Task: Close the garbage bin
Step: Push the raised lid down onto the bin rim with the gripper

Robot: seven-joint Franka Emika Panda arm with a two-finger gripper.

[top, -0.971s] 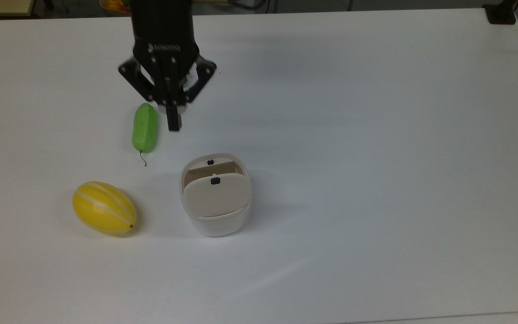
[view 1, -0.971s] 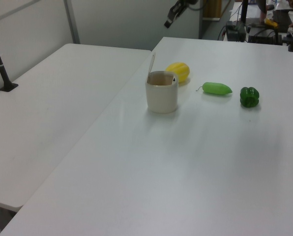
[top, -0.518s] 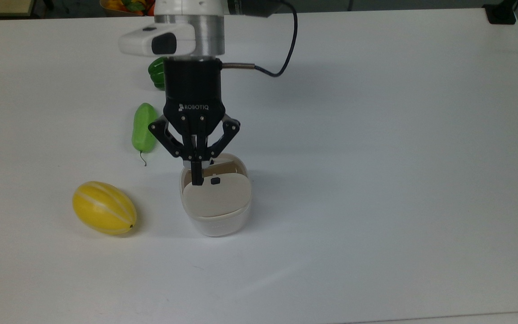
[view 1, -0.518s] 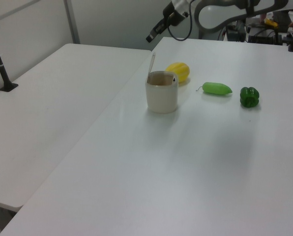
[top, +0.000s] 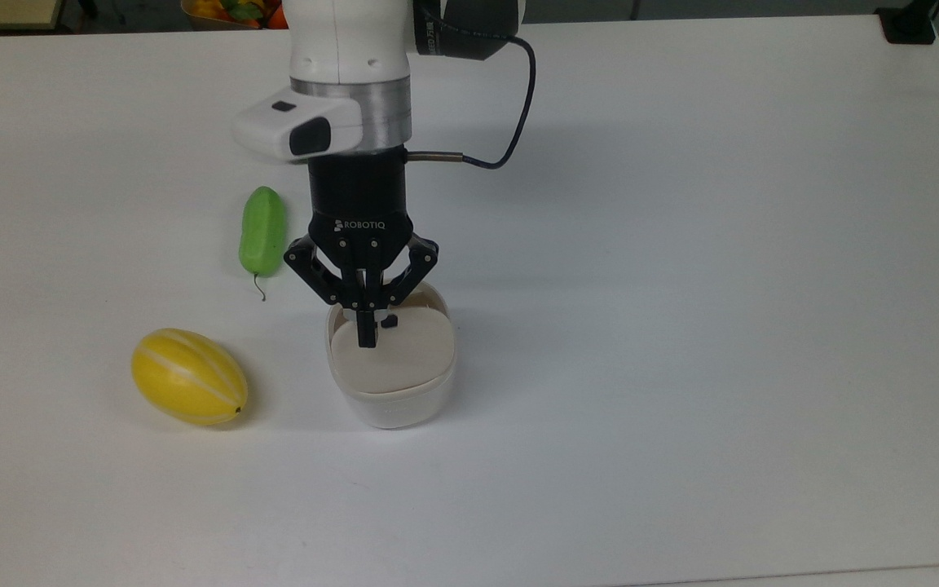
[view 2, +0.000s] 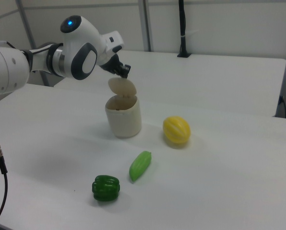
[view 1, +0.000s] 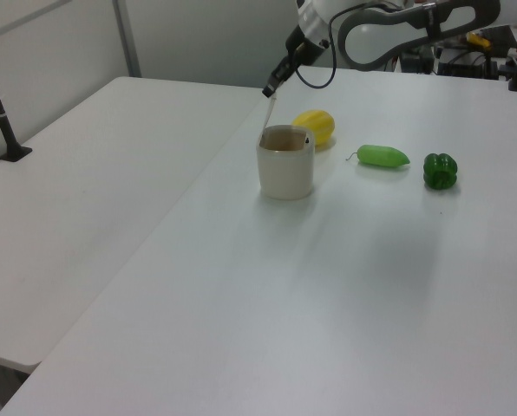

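— White tabletop (top: 681, 285) runs across the whole scene, with a second white table (view 1: 85, 182) butted against it on the left view's left. What stands over it?

— The Panda arm (top: 347, 73), white and grey, reaching down over the middle of the table, a black cable looping off its wrist. Its black gripper (top: 366, 334) hangs at the top edge of the raised lid (view 2: 122, 87).

— How are the fingers?

— Drawn together, nothing between them. In the top view they look like a single black tip; in the left view that tip meets the upper end of the lid.

— And the garbage bin?

— The garbage bin (top: 390, 399) sits near the table's centre, a white rounded-square tub. Its beige lid stands upright, hinged at one side, so the bin is open; the right view shows the dark inside below the lid.

— What else is on the table?

— A yellow melon (top: 189, 377) near the bin on the top view's left. A pale green cucumber (top: 262, 231) lies further up, apart from both. A dark green bell pepper (view 2: 106, 188) sits beyond the cucumber, nearest the camera in the right view.
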